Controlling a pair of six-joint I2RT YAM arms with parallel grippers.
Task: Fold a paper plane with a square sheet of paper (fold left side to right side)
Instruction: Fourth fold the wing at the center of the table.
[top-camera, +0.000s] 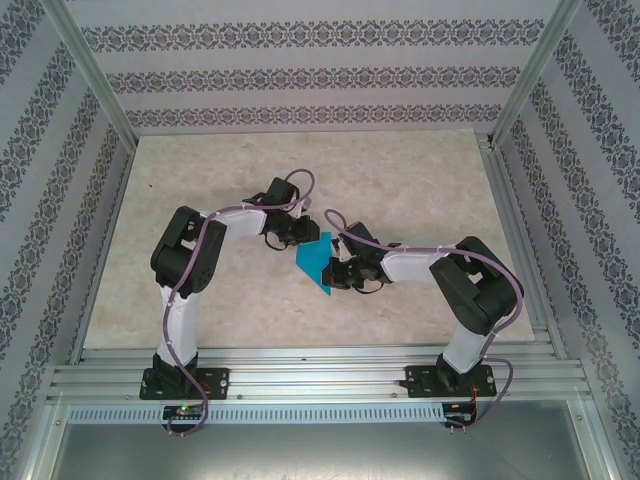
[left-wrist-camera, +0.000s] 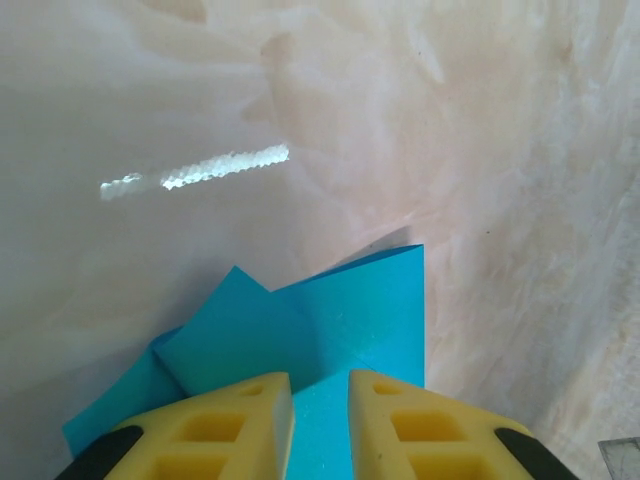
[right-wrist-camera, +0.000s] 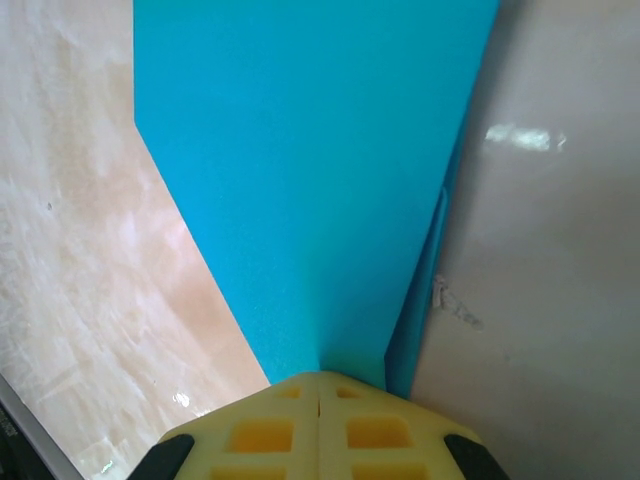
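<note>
Robot lab test cell
Aluminium frame posts (top-camera: 98, 80), patterned wall panels (top-camera: 300, 80) and slotted rails (top-camera: 320, 375) box in a marble-look table (top-camera: 400, 180).

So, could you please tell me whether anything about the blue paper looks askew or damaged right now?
No tear or damage shows. In the left wrist view the blue paper has flaps overlapping at uneven angles, one corner jutting out left, so its folds look askew. The right end effector pinches its narrow end.

Left arm (top-camera: 180, 320), right arm (top-camera: 410, 265), white links, black joints, lilac cables (top-camera: 308, 182), black base plates (top-camera: 185, 380), yellow recessed tool fingers (left-wrist-camera: 235, 420)
</note>
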